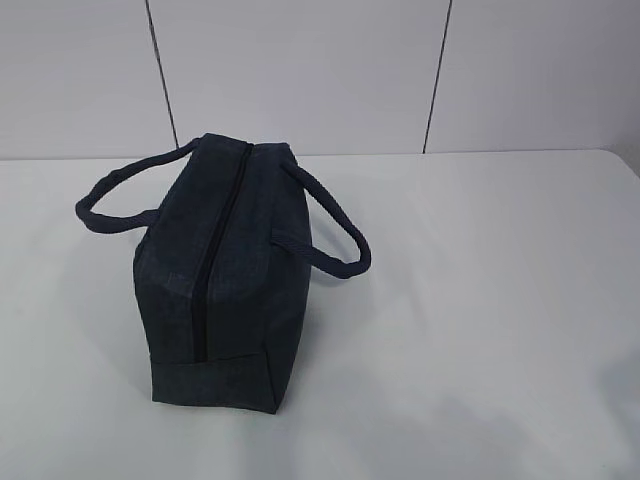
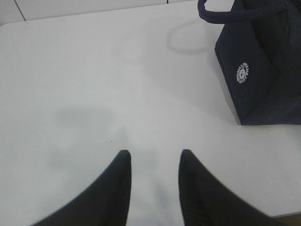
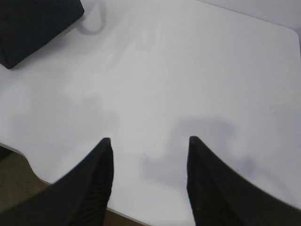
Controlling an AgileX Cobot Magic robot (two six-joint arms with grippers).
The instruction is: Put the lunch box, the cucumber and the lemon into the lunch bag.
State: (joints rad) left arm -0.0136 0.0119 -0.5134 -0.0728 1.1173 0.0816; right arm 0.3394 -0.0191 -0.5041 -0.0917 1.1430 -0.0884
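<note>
The dark navy lunch bag [image 1: 225,270] stands on the white table, left of centre, with its top zipper [image 1: 215,260] shut and its two loop handles hanging out to the sides. It also shows at the right of the left wrist view [image 2: 263,70] and at the top left of the right wrist view [image 3: 35,26]. My left gripper [image 2: 155,155] is open and empty over bare table, left of the bag. My right gripper [image 3: 149,141] is open and empty near the table's front edge, right of the bag. The lunch box, the cucumber and the lemon are out of view.
The white table [image 1: 480,300] ends at a pale panelled wall [image 1: 320,70] at the back. Its front edge shows in the right wrist view [image 3: 28,165]. Neither arm shows in the exterior view.
</note>
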